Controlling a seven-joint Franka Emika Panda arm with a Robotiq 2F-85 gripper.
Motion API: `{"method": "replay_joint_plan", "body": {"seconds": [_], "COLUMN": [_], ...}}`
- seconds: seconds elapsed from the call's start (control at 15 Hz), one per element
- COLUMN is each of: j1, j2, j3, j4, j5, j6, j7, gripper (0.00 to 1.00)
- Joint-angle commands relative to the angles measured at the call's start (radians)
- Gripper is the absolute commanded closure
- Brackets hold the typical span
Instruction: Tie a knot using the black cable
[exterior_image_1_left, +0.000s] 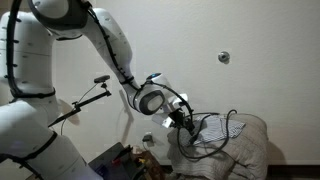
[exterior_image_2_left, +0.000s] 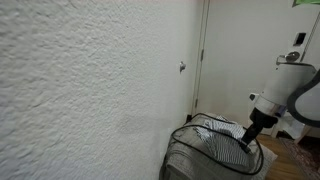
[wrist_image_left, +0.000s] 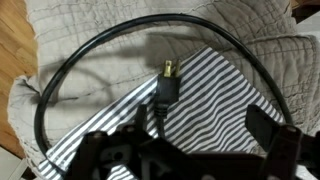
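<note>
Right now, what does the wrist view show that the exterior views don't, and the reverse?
Wrist only: the black cable ends in a two-pronged plug lying on the striped cloth, ahead of the open gripper. Exterior only: the white arm, a black rod with a camera on its end and the textured wall. Shared: the cable looped on the cloth, with the gripper over it.

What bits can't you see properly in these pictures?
1. Black cable: wrist view, its lower stretch vanishes behind the dark, blurred pincer and the bottom edge.
2. Cable loops in an exterior view: too small to trace crossings.
3. Pincer in an exterior view: blurred, fingers unclear.
</note>
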Motion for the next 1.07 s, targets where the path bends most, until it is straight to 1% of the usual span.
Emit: {"method": "replay_joint_plan", "body": {"seconds": [0.0,0.2,0.4,0.67,1.0], "j1": [0.055,0.099,0.123,0.145,0.195], "j2": [0.016,0.035,0.054,0.081,0.096], "j3": [-0.043,-0.088,-0.117,-0.138,-0.167], "j4": [0.026,0.043,0.062,0.089,0.115], "j5": [0.044,0.061,0.072,0.086,0.093], "j6": [-0.022,-0.019,-0.022,-0.027,-0.042], "j7": [-0.002,0.004,0.009,0.014,0.024], "gripper": [0.0,0.0,0.0,0.0,0.0]}}
